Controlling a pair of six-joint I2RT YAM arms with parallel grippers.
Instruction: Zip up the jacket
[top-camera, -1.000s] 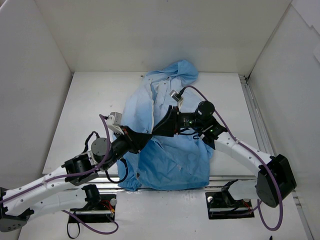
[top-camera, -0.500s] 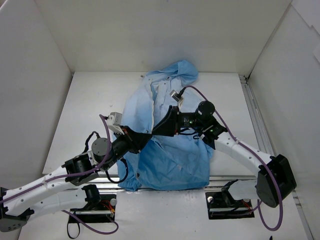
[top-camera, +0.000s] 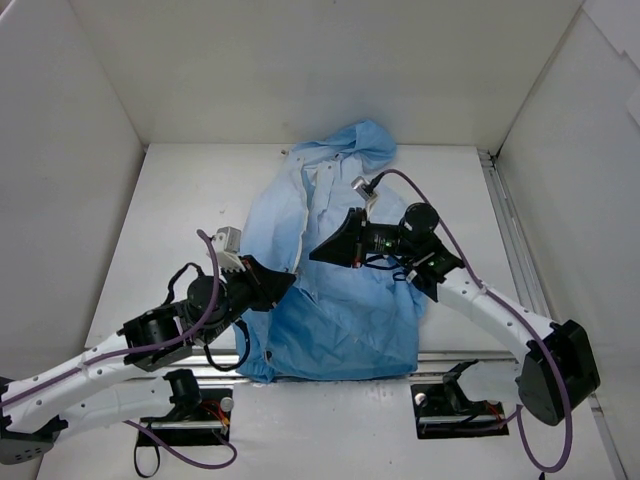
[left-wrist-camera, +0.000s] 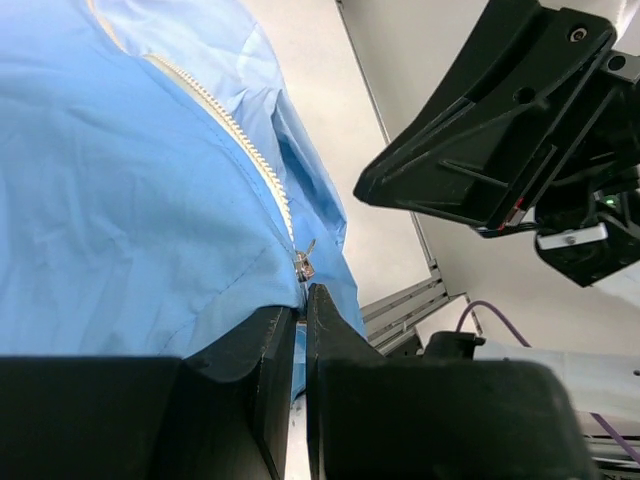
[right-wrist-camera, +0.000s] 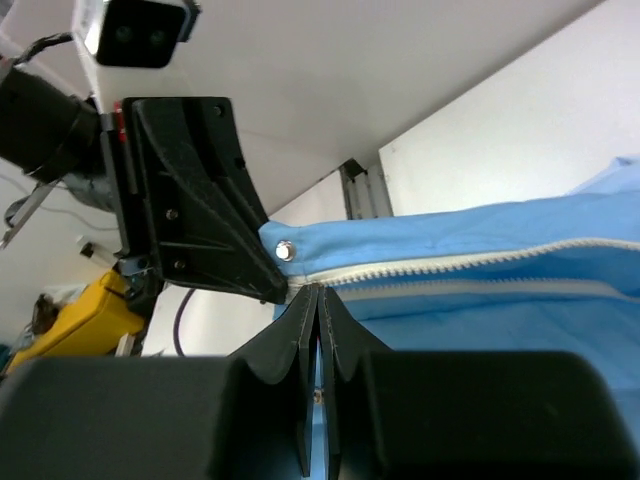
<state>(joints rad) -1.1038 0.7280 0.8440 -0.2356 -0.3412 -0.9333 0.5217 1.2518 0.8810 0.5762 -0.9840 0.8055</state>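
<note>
- Overhead, a flat white bench is boxed in by plain white walls at 9, 12 and 3 o'clock.
- The light blue thin jacket lies mid-bench, bunched toward 12, with its lower edge reaching the metal rail toward 6 o'clock.
- Bare bench shows at 9 and 3 o'clock of it.
- The left gripper has its jaws clamped on the jacket beside the pale zipper.
- The right gripper has its jaws pinched together on the zipper's end.
</note>
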